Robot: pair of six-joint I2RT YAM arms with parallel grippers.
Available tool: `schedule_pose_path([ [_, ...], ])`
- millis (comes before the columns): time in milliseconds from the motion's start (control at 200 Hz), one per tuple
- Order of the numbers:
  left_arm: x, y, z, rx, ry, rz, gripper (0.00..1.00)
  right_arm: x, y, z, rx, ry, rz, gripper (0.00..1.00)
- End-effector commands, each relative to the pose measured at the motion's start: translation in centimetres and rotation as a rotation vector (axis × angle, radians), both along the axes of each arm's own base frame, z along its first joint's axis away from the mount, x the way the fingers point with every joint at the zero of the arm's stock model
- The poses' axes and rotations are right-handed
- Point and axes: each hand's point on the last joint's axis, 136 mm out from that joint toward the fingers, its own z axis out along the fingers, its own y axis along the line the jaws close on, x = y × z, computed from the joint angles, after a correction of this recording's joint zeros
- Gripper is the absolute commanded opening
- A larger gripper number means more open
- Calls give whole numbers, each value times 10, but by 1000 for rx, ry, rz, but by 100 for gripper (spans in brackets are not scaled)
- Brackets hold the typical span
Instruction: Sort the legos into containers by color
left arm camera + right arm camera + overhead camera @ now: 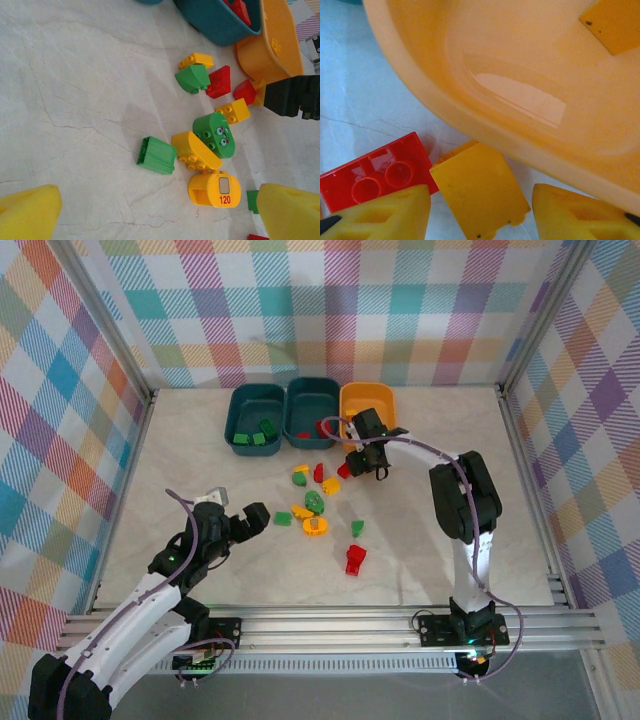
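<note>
Glossy flat yellow brick (480, 192) beside smooth rounded orange tub (520, 75), veined tabletop (360, 90)

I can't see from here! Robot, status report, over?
Left gripper open, near loose bricks. Right gripper open, straddling yellow brick beside orange tub. Red brick close alongside.

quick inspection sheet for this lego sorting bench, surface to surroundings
surface: pale marbled tabletop, no spills seen
job's things: two dark teal plastic tubs and one orange-yellow plastic tub in a row at the back; green bricks in the left teal tub, two red bricks in the middle one; loose red, green and yellow plastic bricks mid-table
clutter: nothing seen
grippers: left gripper open wide left of the loose bricks; right gripper open, straddling a yellow brick beside the orange-yellow tub
cables: lilac cables along both arms
surroundings: plaid fabric walls, aluminium frame
</note>
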Motion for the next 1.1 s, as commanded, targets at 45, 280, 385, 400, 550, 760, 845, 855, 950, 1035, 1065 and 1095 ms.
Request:
schedule_pose_path([
  [45,-1,3,-1,22,-13,0,100,-3,12,-7,39,48,61,51],
  [280,-3,4,0,24,-12,1,100,-11,14,-8,74,73,43,35],
  [385,-4,5,-1,21,-14,3,100,-15,12,-1,85,57,31,30],
  [400,-4,5,-1,20,-13,3,100,-17,12,0,85,57,30,30],
  [550,-4,2,-2,5,-7,-2,100,-32,19,34,132,-1,22,27],
  [760,0,-10,-5,-41,13,-29,100,-27,15,108,224,-163,-33,26],
  [845,3,-21,-5,-63,35,-65,100,-4,1,122,216,-194,-98,26],
  [855,4,-22,-6,-65,40,-66,100,0,-1,124,217,-197,-108,26],
  [950,7,-37,-11,-60,91,-113,99,33,-16,113,204,-157,-184,25],
  [1035,8,-54,-16,-38,147,-170,98,56,-20,99,174,-137,-224,26],
  [1065,7,-61,-18,-26,167,-193,98,64,-21,94,164,-132,-235,26],
  [1095,6,-68,-21,-12,184,-213,97,71,-21,88,160,-124,-246,26],
])
